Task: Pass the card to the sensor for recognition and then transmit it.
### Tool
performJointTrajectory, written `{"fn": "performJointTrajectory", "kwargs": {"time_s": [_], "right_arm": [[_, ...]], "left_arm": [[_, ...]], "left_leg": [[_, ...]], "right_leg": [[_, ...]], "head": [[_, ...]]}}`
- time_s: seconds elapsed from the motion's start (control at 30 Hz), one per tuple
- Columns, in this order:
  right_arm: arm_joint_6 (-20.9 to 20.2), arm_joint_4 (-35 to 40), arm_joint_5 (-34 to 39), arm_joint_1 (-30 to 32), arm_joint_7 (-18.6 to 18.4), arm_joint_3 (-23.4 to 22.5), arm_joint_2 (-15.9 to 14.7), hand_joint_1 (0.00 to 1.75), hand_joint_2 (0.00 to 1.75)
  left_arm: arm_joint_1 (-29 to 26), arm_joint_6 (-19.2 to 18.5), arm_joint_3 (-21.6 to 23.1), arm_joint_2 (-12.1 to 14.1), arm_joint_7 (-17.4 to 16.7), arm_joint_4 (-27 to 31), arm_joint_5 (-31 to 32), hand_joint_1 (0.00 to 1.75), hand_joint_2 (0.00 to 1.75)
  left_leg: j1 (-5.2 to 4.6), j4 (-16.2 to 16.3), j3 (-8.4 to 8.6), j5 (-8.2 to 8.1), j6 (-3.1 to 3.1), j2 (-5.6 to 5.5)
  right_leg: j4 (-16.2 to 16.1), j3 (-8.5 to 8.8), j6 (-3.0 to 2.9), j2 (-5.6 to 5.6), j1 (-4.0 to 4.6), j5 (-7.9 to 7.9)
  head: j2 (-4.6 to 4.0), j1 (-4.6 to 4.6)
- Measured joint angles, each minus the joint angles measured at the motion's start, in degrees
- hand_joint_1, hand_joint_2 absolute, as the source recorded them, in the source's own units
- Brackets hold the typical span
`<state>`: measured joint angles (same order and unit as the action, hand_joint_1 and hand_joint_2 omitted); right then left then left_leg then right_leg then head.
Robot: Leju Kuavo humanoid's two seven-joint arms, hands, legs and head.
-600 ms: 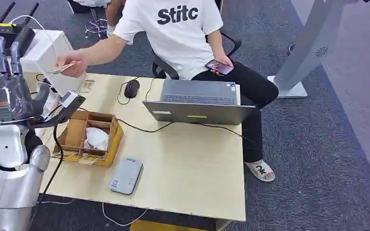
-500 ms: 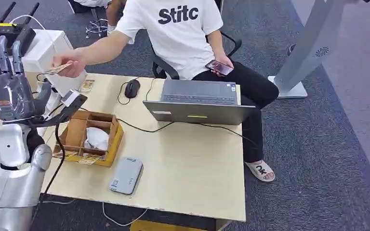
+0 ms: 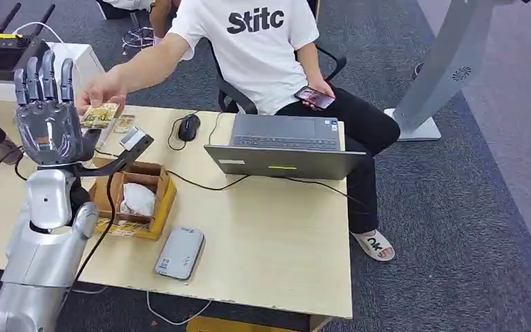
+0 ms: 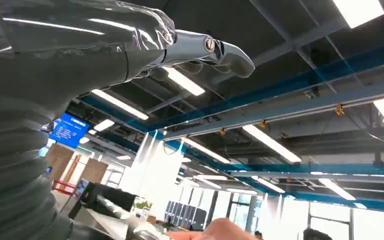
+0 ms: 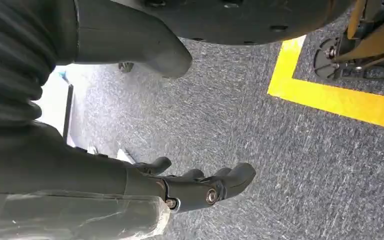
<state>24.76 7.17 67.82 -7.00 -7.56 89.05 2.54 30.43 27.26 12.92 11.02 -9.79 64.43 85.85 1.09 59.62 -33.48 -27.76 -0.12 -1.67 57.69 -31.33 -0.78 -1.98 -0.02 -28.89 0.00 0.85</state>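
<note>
Your left hand (image 3: 47, 114) stands raised, palm up, fingers spread and holding nothing. At its 2 o'clock a person's hand (image 3: 101, 93) holds the card (image 3: 100, 115) almost touching your fingers, roughly flat, long axis running 8 to 2 o'clock. The left wrist view shows ceiling lights instead. Your right hand (image 5: 200, 185) hangs over grey floor, fingers loosely apart, empty. The sensor (image 3: 180, 252) lies near the worktop's (image 3: 276, 235) front edge, with bare surface at its 3 o'clock.

One laptop (image 3: 285, 144), one mouse (image 3: 189, 126), two people (image 3: 263, 48).
</note>
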Motion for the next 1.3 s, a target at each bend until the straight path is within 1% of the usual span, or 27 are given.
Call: {"fn": "performJointTrajectory", "kwargs": {"time_s": [0.3, 0.33, 0.37, 0.4, 0.43, 0.47, 0.5, 0.7, 0.9, 1.17, 1.3], "right_arm": [[0.0, 0.0, 0.0, 0.0, -0.3, 0.0, 0.0, 0.00, 1.75], [-0.1, 0.0, 0.0, 0.0, -0.5, 0.0, 0.0, 0.00, 1.75], [-0.1, 0.0, 0.0, 0.0, -0.7, 0.0, 0.0, 0.00, 1.75], [-0.1, 0.0, 0.0, 0.0, -0.7, 0.0, 0.0, 0.00, 1.75], [-0.2, 0.0, 0.0, 0.0, -0.7, 0.0, 0.0, 0.00, 1.75], [-0.2, 0.0, 0.0, 0.0, -0.7, 0.0, 0.0, 0.00, 1.75], [-0.2, 0.0, 0.0, 0.0, -0.7, 0.0, 0.0, 0.00, 1.75], [-0.1, 0.0, 0.0, 0.0, -0.7, 0.0, 0.0, 0.00, 1.75], [-0.1, 0.0, 0.4, 0.0, -0.7, 0.0, 0.0, 0.00, 1.75], [-0.1, 0.0, 0.4, 0.0, -0.6, 0.0, 0.0, 0.00, 1.75], [0.0, 0.0, 0.4, 0.0, -0.4, 0.0, 0.0, 0.00, 1.75]], "left_arm": [[0.3, 0.5, 0.5, -0.4, 0.0, -2.8, -0.1, 0.00, 1.75], [0.3, 0.7, 0.5, -0.5, 0.0, -3.2, 0.0, 0.05, 1.75], [0.4, 0.7, 0.6, -0.5, 0.0, -3.5, 0.2, 0.05, 1.75], [0.5, 0.7, 0.7, -0.5, -0.1, -3.9, 0.4, 0.23, 1.75], [0.5, 0.8, 0.8, -0.5, -0.2, -4.3, 0.5, 1.50, 1.75], [0.6, 0.8, 0.8, -0.5, -0.3, -4.6, 0.6, 1.57, 1.75], [0.6, 0.9, 0.8, -0.5, -0.4, -4.9, 0.6, 1.75, 1.75], [0.6, 1.0, 0.8, -0.2, -1.5, -6.7, 1.3, 1.75, 1.75], [0.2, 1.9, 0.8, 0.9, -1.6, -8.3, 1.9, 1.75, 1.75], [-0.1, 2.1, 0.8, 1.9, -1.5, -8.6, 1.8, 1.75, 1.75], [-0.3, 2.1, 0.8, 2.1, -0.4, -8.5, 1.2, 1.75, 1.75]], "left_leg": [[-0.01, 0.0, -0.02, 0.00, 0.01, -0.01], [-0.01, 0.0, -0.02, 0.01, 0.01, -0.01], [-0.01, 0.0, -0.02, 0.01, 0.01, -0.01], [-0.01, 0.0, -0.02, 0.01, 0.01, -0.01], [-0.01, 0.0, -0.02, 0.01, 0.01, -0.01], [-0.01, 0.0, -0.02, 0.01, 0.01, 0.00], [-0.01, 0.0, -0.02, 0.01, 0.01, -0.01], [0.00, 0.0, -0.04, 0.01, 0.01, -0.01], [0.00, 0.0, -0.13, 0.00, 0.01, -0.01], [0.00, 0.0, -0.14, 0.00, 0.01, -0.02], [0.00, 0.0, -0.14, 0.01, 0.01, -0.03]], "right_leg": [[0.0, 0.01, 0.00, 0.02, 0.00, 0.00], [0.0, 0.01, 0.00, 0.02, 0.00, 0.00], [0.0, 0.01, 0.00, 0.02, -0.01, 0.00], [0.0, 0.01, 0.00, 0.02, -0.01, 0.00], [0.0, 0.01, 0.00, 0.02, -0.01, 0.00], [0.0, 0.01, 0.00, 0.01, -0.01, 0.00], [0.0, 0.01, 0.00, 0.01, -0.01, 0.00], [0.0, 0.00, 0.00, 0.01, 0.00, 0.00], [0.0, -0.06, 0.01, 0.01, 0.00, 0.00], [0.0, -0.07, 0.01, 0.02, 0.00, 0.00], [0.0, -0.07, 0.01, 0.05, 0.00, 0.00]], "head": [[0.00, 0.00], [0.00, 0.00], [0.00, 0.00], [0.00, 0.00], [0.00, 0.00], [0.00, 0.00], [0.00, 0.02], [0.00, 0.00], [0.00, 0.02], [0.00, 0.00], [0.00, 0.00]]}}
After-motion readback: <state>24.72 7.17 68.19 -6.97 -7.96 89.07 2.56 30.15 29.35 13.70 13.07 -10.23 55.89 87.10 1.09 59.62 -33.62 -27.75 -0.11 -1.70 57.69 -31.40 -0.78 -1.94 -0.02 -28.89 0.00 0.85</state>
